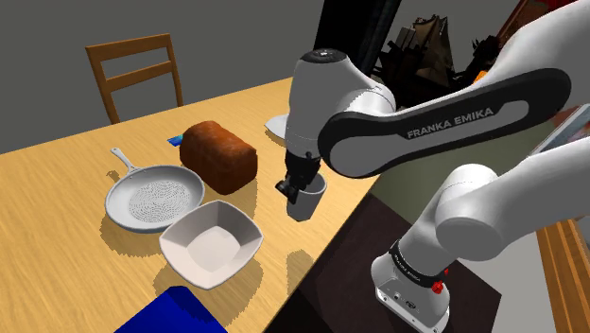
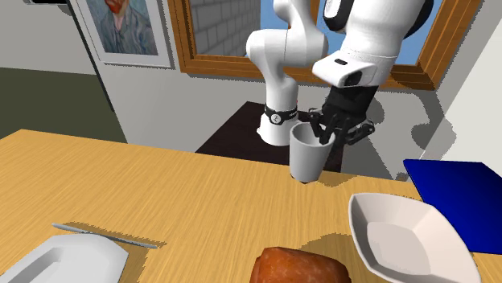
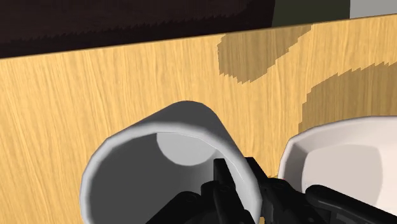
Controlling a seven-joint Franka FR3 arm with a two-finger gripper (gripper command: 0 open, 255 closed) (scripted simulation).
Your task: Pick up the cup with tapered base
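Cup (image 3: 168,159), white and narrowing toward its foot, is pinched in my gripper (image 3: 236,173). One black finger reaches down inside the mouth and the other lies against the outer wall, so my jaws are closed narrow on that wall just below the rim. I judge this hold suits the shape: the body looks too broad to span, while the thin wall gives me two faces to squeeze.

The cup is near the edge of the wooden table (image 3: 95,89) closest to my stand. In the shoulder view its foot is clearly above the wood, with its shadow apart from it. Near it, but not touching, lies a white square bowl (image 3: 337,159), so continuing straight upward seems safest. Farther off are a grey frying pan (image 1: 154,199) and a brown bread loaf (image 1: 219,154), both well clear. Beyond the table stands a wooden chair (image 1: 137,71).
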